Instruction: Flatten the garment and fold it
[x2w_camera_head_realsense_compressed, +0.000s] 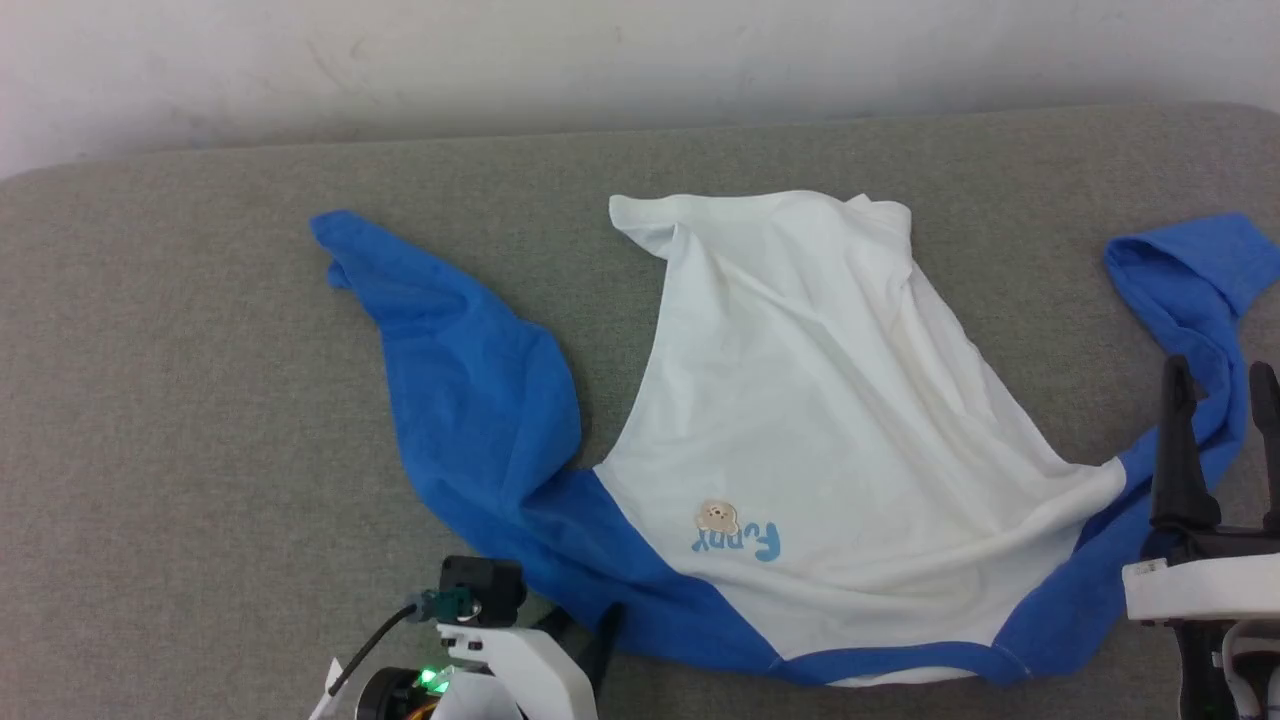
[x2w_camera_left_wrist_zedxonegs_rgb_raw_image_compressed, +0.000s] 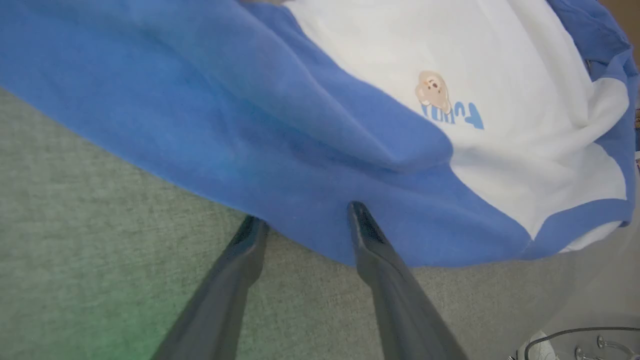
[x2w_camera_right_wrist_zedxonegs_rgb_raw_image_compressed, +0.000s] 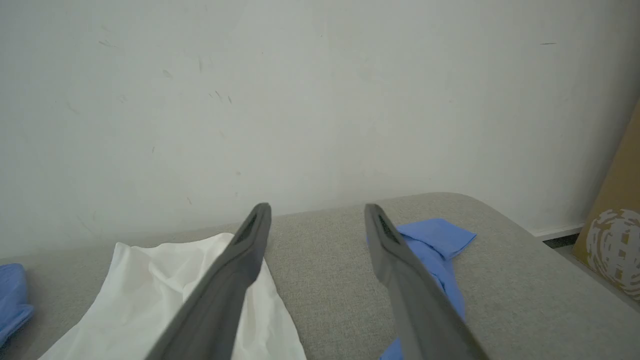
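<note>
garment (x2w_camera_head_realsense_compressed: 820, 400) lies chest-up and rumpled on the grey cloth-covered worktop (x2w_camera_head_realsense_compressed: 200, 400), sleeves splayed. left jaws stand apart at its blue edge (x2w_camera_left_wrist_zedxonegs_rgb_raw_image_compressed: 300, 235), seemingly with nothing pinched. right jaws are wide apart and empty, one blue sleeve (x2w_camera_right_wrist_zedxonegs_rgb_raw_image_compressed: 435, 240) just beside them. step in hand: flattening. next move calls for pinching both sides and drawing them outward. white wall (x2w_camera_right_wrist_zedxonegs_rgb_raw_image_compressed: 320, 100) beyond.

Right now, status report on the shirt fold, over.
Left gripper open at the garment near edge. Right gripper open over right sleeve. Garment spread, wrinkled, unfolded. Nothing blocking.
</note>
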